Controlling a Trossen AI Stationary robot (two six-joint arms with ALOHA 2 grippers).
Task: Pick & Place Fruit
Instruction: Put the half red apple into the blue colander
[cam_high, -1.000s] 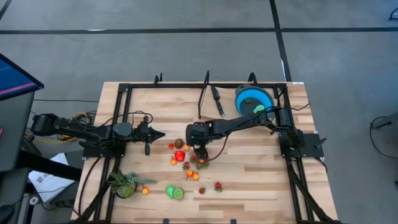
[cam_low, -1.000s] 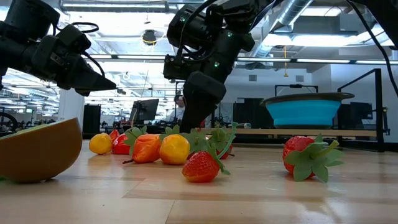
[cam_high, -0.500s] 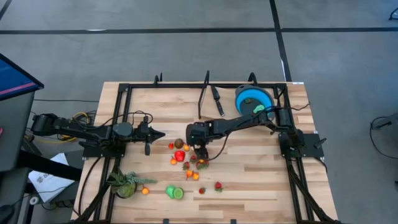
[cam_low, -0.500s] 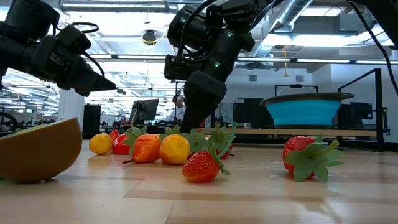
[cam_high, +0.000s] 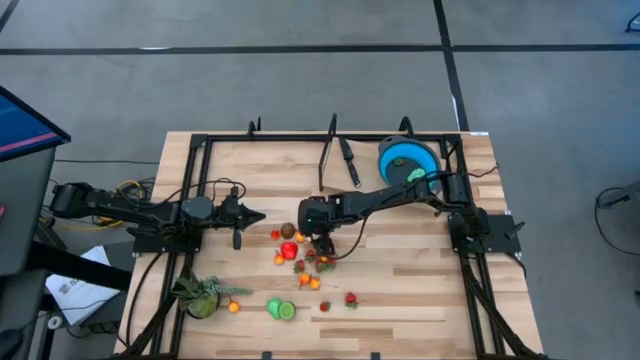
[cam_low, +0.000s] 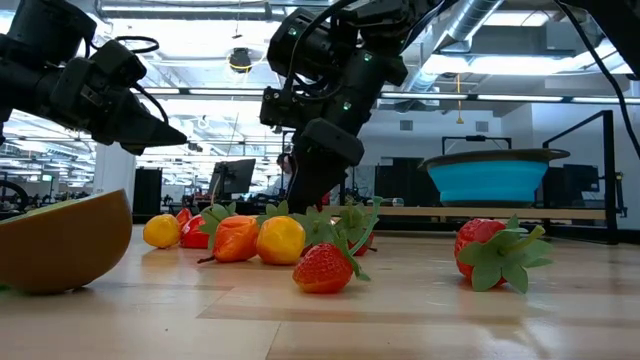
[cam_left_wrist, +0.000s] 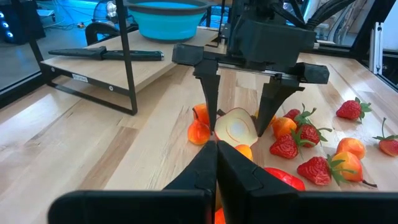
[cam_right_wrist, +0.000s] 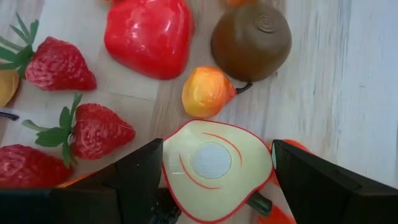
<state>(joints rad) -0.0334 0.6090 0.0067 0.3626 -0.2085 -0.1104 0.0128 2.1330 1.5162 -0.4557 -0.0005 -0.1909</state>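
Holding a cream-faced fruit half (cam_right_wrist: 214, 163) between part-shut jaws, the right gripper (cam_high: 322, 243) hangs low over the fruit (cam_high: 300, 262) scattered mid-bench (cam_high: 400, 280), barely shifted from a second earlier; the left gripper (cam_high: 255, 216) waits nearby, jaws clenched empty.

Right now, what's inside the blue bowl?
The blue bowl holds a small dark item and one bright green fruit near its rim, partly covered by the right arm. Anything deeper under the arm cannot be seen.
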